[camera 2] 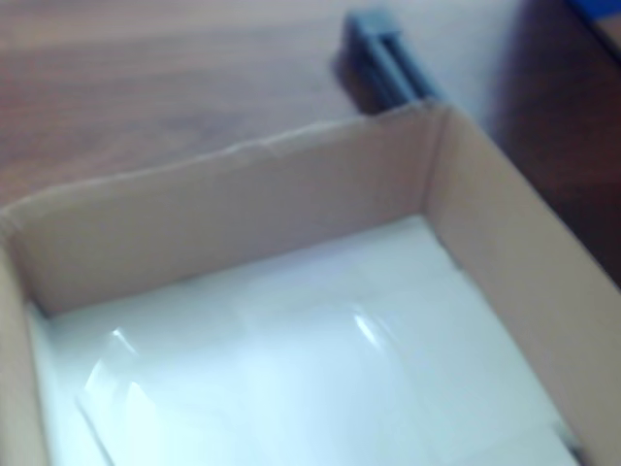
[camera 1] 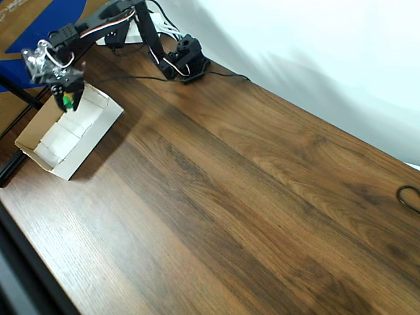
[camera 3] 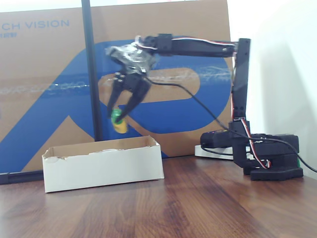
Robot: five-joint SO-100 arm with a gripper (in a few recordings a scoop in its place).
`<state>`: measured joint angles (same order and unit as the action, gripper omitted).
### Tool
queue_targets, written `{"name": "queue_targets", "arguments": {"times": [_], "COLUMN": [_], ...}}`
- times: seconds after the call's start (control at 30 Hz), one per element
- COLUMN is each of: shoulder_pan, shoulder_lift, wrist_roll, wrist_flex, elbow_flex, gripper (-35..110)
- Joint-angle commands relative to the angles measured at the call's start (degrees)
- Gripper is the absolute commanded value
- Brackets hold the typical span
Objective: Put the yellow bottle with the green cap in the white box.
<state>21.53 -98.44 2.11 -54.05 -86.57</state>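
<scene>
One tiny yellow bottle with the green cap point(camera 3: 118, 122) hung pinched in the gripper point(camera 3: 121, 115), jaws clamped near its cap, directly above the white box point(camera 3: 103, 169), toward its 12 o'clock end overhead. It looked light, rigid and smooth, likely slippery; gripping the body seemed safer.

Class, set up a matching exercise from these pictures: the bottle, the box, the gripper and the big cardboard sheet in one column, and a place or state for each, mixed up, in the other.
Things:
1. bottle
2. box
3. gripper
4. cardboard sheet

Places or states:
A. stands upright behind the table
B. rests on the table, open on top
C. hangs in the air above the box
D. closed around the bottle

Pairs: 1-C, 2-B, 3-D, 4-A
</scene>
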Motion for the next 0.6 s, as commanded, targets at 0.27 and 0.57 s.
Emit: {"name": "queue_targets", "arguments": {"times": [0.27,0.57], "shoulder_pan": [3.16,4.13], "shoulder_lift": [14.85,18.72], "wrist_roll": [0.97,0.79], "wrist_flex": [-0.79,-0.26], "elbow_flex": [19.51,20.83], "gripper": [0,0]}}
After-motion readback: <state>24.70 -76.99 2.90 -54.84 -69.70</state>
